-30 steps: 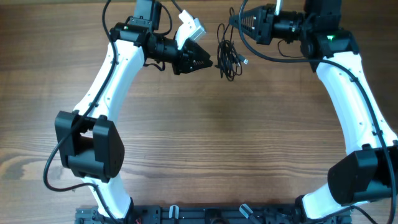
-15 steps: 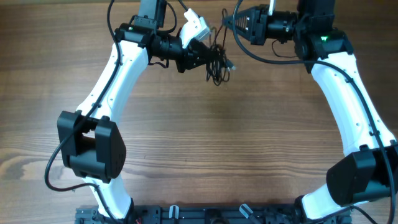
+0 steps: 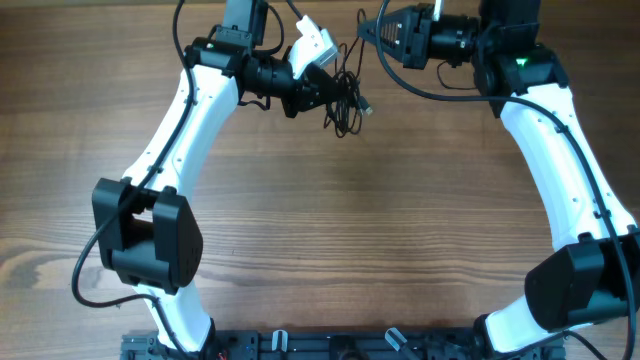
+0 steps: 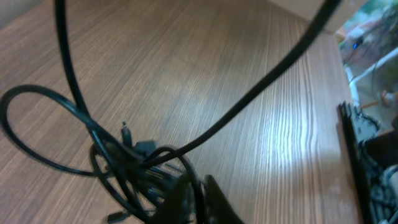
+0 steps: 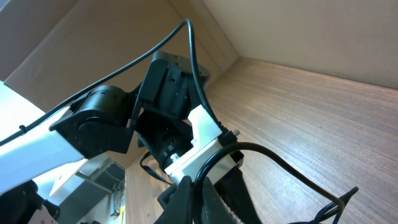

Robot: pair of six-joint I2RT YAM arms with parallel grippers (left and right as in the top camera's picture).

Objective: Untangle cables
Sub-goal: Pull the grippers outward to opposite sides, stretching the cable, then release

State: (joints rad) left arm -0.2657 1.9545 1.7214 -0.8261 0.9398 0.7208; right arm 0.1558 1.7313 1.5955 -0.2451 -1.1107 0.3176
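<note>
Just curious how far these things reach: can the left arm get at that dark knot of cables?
Looks like yes: the left gripper sits right at the cables, jaws closing on them, with nothing in between. The right gripper pinches a strand too.

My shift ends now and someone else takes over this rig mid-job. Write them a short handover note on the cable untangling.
The left gripper is closing on the cables at the knot. The right gripper is shut on a strand of the same bundle. The bundle sits between them at the far side of the table, loops loose. Done: right grip taken. Left: knot not yet pulled apart, no cable laid out singly.
</note>
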